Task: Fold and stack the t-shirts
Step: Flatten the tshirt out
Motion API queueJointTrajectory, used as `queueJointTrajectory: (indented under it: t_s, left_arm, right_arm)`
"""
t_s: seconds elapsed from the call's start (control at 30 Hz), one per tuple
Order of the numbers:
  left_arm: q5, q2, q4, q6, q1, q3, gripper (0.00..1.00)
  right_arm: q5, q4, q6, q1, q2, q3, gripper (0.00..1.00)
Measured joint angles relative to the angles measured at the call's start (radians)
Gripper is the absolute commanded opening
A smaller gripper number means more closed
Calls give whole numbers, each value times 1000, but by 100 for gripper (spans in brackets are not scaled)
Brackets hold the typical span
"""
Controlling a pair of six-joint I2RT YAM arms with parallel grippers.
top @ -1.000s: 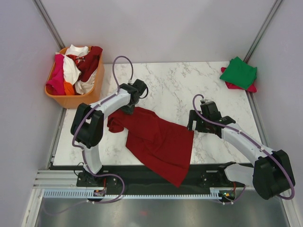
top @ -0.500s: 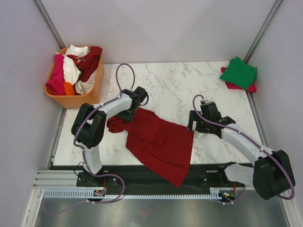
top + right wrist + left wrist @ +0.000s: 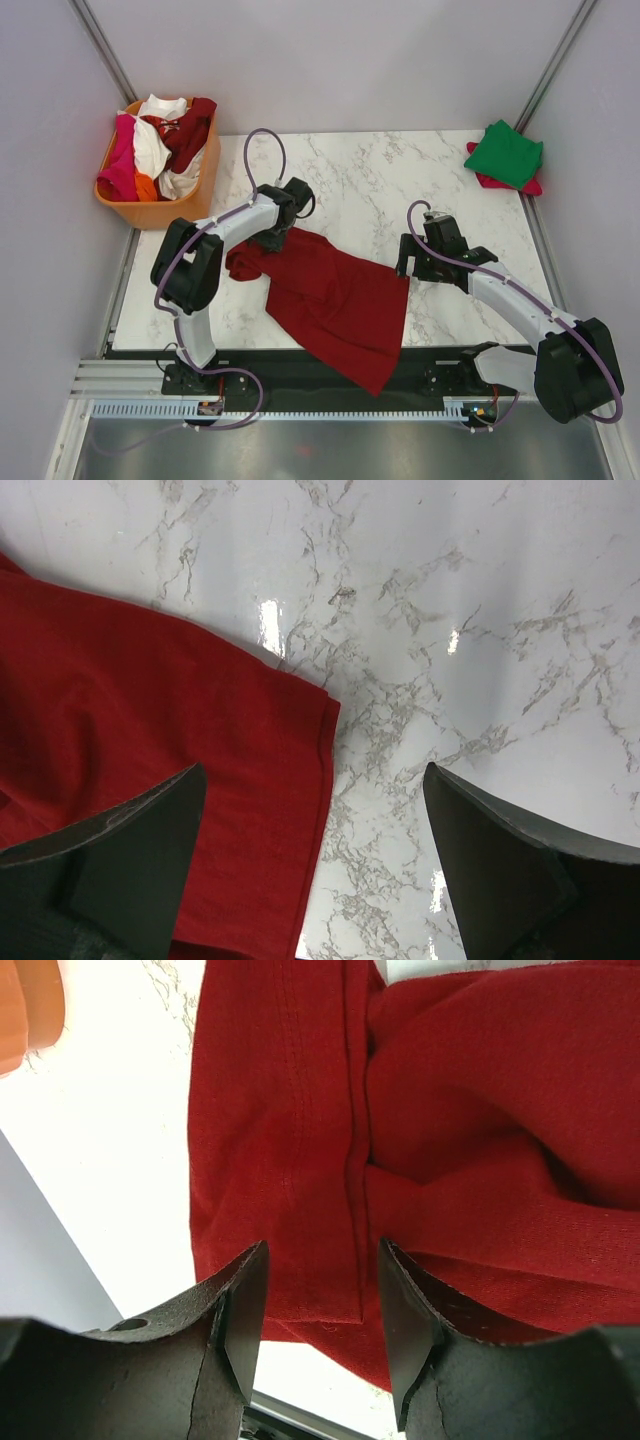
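Observation:
A dark red t-shirt lies crumpled across the marble table, its lower part hanging over the near edge. My left gripper is open just above its bunched left end; in the left wrist view the red cloth with a seam runs between the fingers. My right gripper is wide open over the shirt's right corner. A folded green shirt lies on a pink-red one at the far right. More shirts fill the orange basket.
The orange basket stands on the table's far left corner. Grey walls and metal posts enclose the table. The dark front rail runs along the near edge, where the shirt hangs over it.
My left gripper has moved slightly down and right over the shirt's bunched end. The right arm and the shirt's right side have not moved.

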Motion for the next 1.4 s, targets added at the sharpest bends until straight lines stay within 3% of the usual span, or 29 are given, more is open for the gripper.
queueJointTrajectory:
  t_s: [0.4,0.83,0.87,0.93,0.97,1.0,1.03,1.07,1.1,1.23,1.4]
  left_arm:
    - [1,-11,1,0,0,-6,55]
    - [3,-189,-2,0,0,-43,55]
    - [3,-203,-2,0,0,-43,3]
    - [38,-251,10,-9,0,-54,2]
    - [63,-296,24,-11,0,-71,45]
    - [90,-337,32,-10,5,-82,99]
    - [135,-388,37,-13,13,-86,100]
    - [189,-438,54,-16,26,-85,90]
    - [253,-484,74,-23,55,-80,56]
    - [497,-594,142,-40,177,-46,56]
    - [638,-590,193,-44,190,15,56]
  right_arm:
    - [0,0,0,0,0,0,98]
    - [0,0,0,0,0,0,98]
    - [0,0,0,0,0,0,98]
    - [0,0,0,0,0,0,98]
    - [0,0,0,0,0,0,98]
    - [0,0,0,0,0,0,98]
    - [0,0,0,0,0,0,98]
    - [0,0,0,0,0,0,98]
    - [-1,1,0,0,0,0,98]
    - [-5,1,0,0,0,-2,98]
    - [-5,2,0,0,0,-3,98]
